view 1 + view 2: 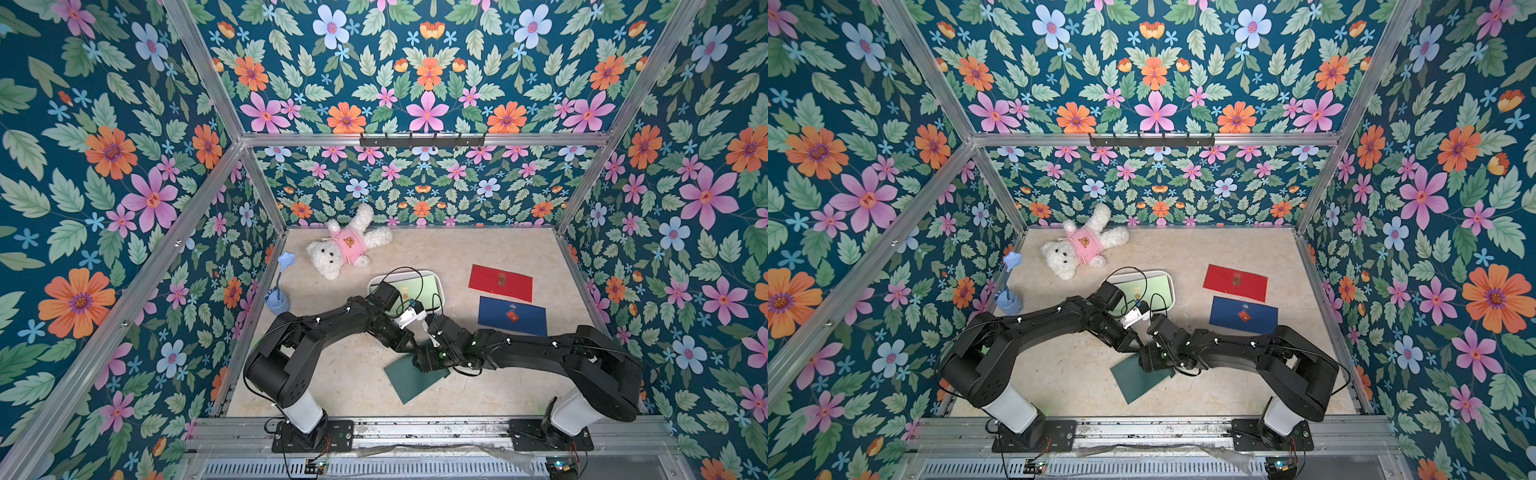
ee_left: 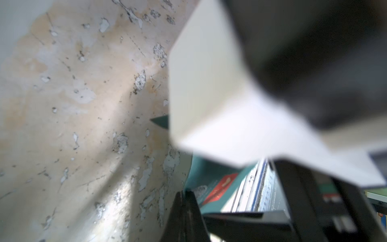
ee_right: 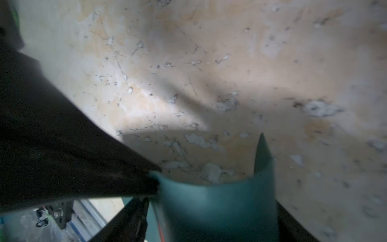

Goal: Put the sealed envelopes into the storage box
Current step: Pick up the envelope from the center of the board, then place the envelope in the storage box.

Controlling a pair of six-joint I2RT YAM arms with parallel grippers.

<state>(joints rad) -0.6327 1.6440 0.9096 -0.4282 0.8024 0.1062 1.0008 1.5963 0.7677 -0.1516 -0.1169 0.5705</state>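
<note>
A dark green envelope point(image 1: 409, 380) point(image 1: 1138, 382) lies at the front middle of the table, its far end lifted. My right gripper point(image 1: 422, 365) point(image 3: 212, 207) is opening around that end, and the paper point(image 3: 217, 205) bows between the wide-set fingers. My left gripper point(image 1: 410, 344) point(image 2: 186, 192) is shut, pinching the same envelope's corner point(image 2: 201, 167). A red envelope point(image 1: 500, 282) point(image 1: 1235, 282) and a navy envelope point(image 1: 512, 316) point(image 1: 1244, 316) lie flat at the right. The white storage box point(image 1: 415, 272) point(image 1: 1142, 273) sits behind the arms with a light green envelope point(image 1: 415, 291) inside.
A white teddy bear point(image 1: 345, 249) lies at the back left. A small blue cup with a flower point(image 1: 277, 301) stands by the left wall. The metal frame rail point(image 1: 415, 428) runs along the front edge. Both wrists crowd together over the green envelope.
</note>
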